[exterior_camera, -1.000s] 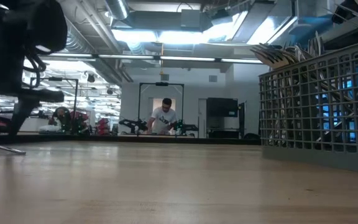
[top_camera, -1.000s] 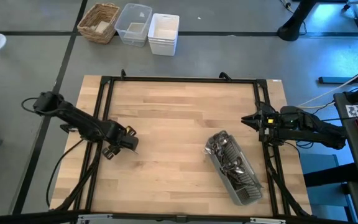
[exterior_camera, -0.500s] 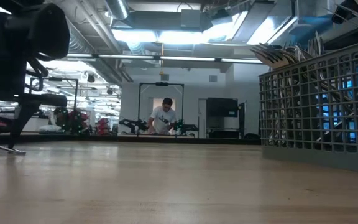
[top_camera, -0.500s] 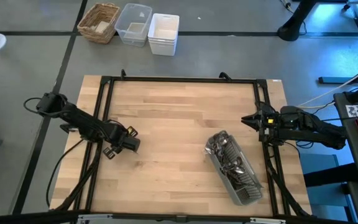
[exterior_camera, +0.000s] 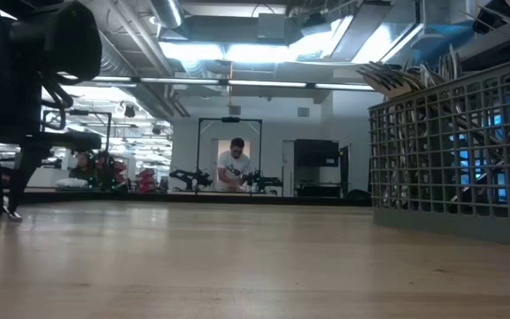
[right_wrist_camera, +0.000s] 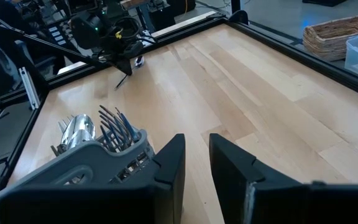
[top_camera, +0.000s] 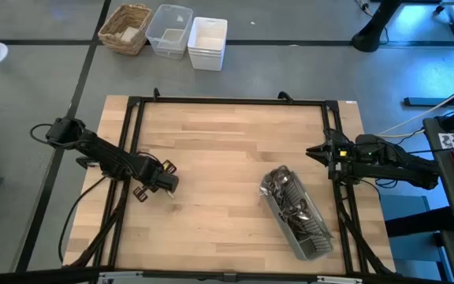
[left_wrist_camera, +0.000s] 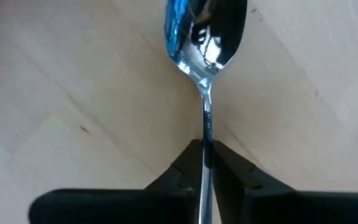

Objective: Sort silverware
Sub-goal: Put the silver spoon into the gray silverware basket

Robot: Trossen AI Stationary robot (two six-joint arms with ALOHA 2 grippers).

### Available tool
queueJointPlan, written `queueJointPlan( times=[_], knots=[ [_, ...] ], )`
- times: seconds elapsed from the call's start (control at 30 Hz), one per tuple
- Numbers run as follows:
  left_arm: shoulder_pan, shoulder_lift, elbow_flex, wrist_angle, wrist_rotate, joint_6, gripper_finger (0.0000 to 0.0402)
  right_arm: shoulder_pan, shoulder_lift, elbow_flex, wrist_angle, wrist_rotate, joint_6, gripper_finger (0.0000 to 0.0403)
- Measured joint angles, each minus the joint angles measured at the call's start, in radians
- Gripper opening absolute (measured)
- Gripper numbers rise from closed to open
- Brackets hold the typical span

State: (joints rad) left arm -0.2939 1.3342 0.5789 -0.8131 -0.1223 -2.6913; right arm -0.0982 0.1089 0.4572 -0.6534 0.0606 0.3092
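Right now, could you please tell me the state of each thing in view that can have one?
left gripper: shut on the spoon, low over the table's left side.
spoon: held by its handle, bowl pointing forward over the wood.
right gripper: fingers apart, empty, waiting at the table's right edge.
caddy: lying on the table, silverware still inside.

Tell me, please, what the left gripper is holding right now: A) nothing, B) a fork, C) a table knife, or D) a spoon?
D: the left wrist view shows the left gripper shut on the handle of a spoon, its bowl over the wooden table.
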Motion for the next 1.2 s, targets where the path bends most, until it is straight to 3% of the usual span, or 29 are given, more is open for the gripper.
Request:
queueJointPlan(
  times=[0.27, 0.4, 0.83, 1.03, 1.13, 1.2],
  knots=[
    [0.0, 0.0, 0.0, 0.027, 0.04, -0.022, 0.0016, 0.0, 0.0, 0.0, 0.0, 0.0, 0.0, 0.0076],
    [0.0, 0.0, 0.0, 0.053, -0.001, -0.016, 0.0009, 0.0, 0.0, 0.0, 0.0, 0.0, 0.0, 0.0076],
    [0.001, 0.001, -0.001, 0.223, -0.352, 0.193, 0.0005, 0.0, 0.0, 0.0, 0.0, 0.0, 0.0, 0.0076],
    [0.007, 0.001, -0.001, 0.442, -0.695, 0.417, 0.0004, 0.0, 0.0, 0.0, 0.0, 0.0, 0.0, 0.0076],
    [0.031, 0.001, -0.001, 0.666, -0.867, 0.712, 0.0003, 0.0, 0.0, 0.0, 0.0, 0.0, 0.0, 0.0076],
    [0.058, 0.001, 0.0, 0.856, -0.903, 0.971, 0.0004, 0.0, 0.0, 0.0, 0.0, 0.0, 0.0, 0.0076]
  ],
)
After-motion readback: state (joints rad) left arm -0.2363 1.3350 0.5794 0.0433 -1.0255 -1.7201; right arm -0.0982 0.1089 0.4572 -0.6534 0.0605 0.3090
